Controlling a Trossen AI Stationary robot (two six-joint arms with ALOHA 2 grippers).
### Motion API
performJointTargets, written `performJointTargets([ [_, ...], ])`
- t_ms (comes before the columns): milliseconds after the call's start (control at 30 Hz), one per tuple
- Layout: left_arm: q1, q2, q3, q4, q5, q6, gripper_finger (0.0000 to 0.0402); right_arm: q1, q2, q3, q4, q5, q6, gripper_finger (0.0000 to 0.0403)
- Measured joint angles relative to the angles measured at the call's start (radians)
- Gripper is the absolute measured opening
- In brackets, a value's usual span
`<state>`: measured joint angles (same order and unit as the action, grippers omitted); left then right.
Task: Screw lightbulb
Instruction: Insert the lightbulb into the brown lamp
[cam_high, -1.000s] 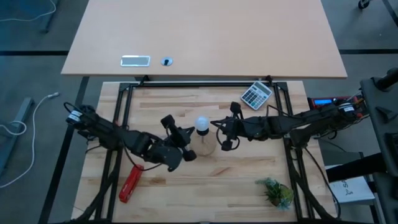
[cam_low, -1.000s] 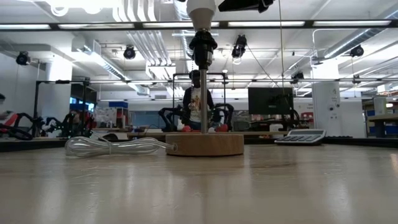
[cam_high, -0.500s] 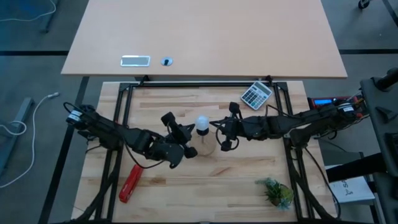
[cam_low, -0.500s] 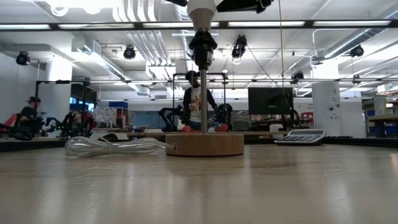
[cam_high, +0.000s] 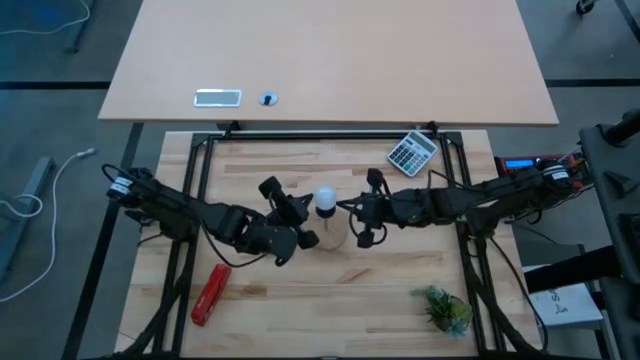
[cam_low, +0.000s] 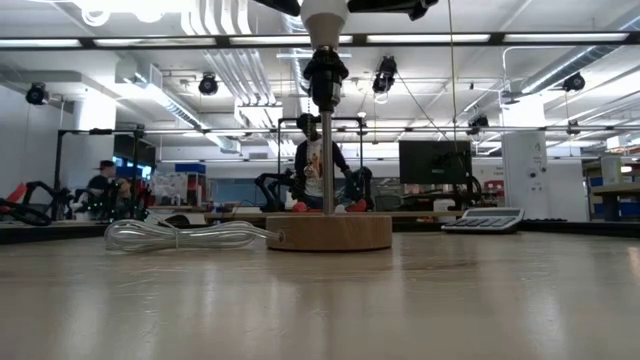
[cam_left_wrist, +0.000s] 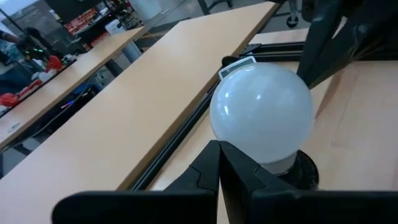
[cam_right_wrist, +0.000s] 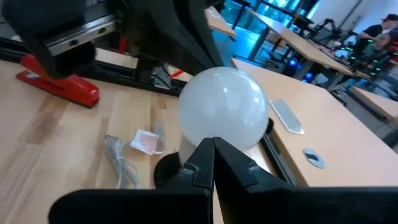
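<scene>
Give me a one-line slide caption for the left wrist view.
Shut left end effector pointed at the round white lightbulb seated in its black socket.

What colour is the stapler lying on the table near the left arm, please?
Red; the stapler shows best in the high view.

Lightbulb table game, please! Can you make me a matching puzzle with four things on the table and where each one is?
Things:
1. lightbulb
2. calculator
3. red stapler
4. little green plant

Places:
A. front right part of the table
B. between the two grippers
C. front left part of the table
D. far edge, right of the middle

Pairs: 1-B, 2-D, 3-C, 4-A
</scene>
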<state>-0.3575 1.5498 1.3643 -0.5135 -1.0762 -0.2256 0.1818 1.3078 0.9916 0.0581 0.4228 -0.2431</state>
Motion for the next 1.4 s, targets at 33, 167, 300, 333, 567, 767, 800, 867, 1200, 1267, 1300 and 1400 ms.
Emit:
performJointTargets([
  [33, -0.005, -0.002, 0.000, -0.002, -0.007, 0.000, 0.0001, 0.002, -0.002, 0.000, 0.000, 0.014, 0.002, 0.0000],
  [167, -0.037, -0.021, 0.000, -0.001, -0.012, 0.000, 0.0001, 0.003, -0.009, 0.000, -0.020, 0.067, 0.007, 0.0000],
  [300, -0.076, -0.021, 0.000, 0.008, -0.015, -0.002, 0.0001, 0.000, -0.010, 0.000, -0.046, 0.106, 0.008, 0.0000],
  [333, -0.081, -0.019, 0.000, 0.012, -0.015, -0.006, 0.0001, -0.002, -0.009, 0.000, -0.043, 0.107, 0.008, 0.0000],
  [567, -0.054, 0.001, 0.000, 0.014, -0.003, -0.019, 0.0001, -0.012, 0.005, 0.000, -0.008, 0.095, -0.019, 0.0000],
  [767, -0.024, 0.010, 0.000, 0.012, 0.003, -0.019, 0.0001, -0.012, 0.019, -0.001, 0.005, 0.086, -0.038, 0.0000],
  [800, -0.021, 0.010, 0.000, 0.010, 0.005, -0.019, 0.0001, -0.013, 0.021, -0.001, 0.006, 0.076, -0.037, 0.0000],
  [867, -0.015, 0.010, 0.000, 0.008, 0.004, -0.018, 0.0001, -0.013, 0.023, -0.001, 0.005, 0.062, -0.033, 0.0000],
  [1200, -0.007, 0.010, 0.000, 0.009, 0.004, -0.010, 0.0001, -0.002, 0.033, -0.001, -0.005, 0.042, -0.019, 0.0000],
  [1267, -0.004, 0.010, 0.000, 0.009, 0.005, -0.010, 0.0001, 0.005, 0.035, -0.001, -0.008, 0.033, -0.019, 0.0000],
  [1300, -0.003, 0.010, 0.000, 0.009, 0.007, -0.010, 0.0001, 0.009, 0.035, -0.001, -0.008, 0.029, -0.019, 0.0000],
  [1400, 0.003, 0.010, 0.000, 0.016, 0.013, -0.011, 0.0001, 0.021, 0.036, -0.001, -0.002, 0.024, -0.020, 0.0000],
])
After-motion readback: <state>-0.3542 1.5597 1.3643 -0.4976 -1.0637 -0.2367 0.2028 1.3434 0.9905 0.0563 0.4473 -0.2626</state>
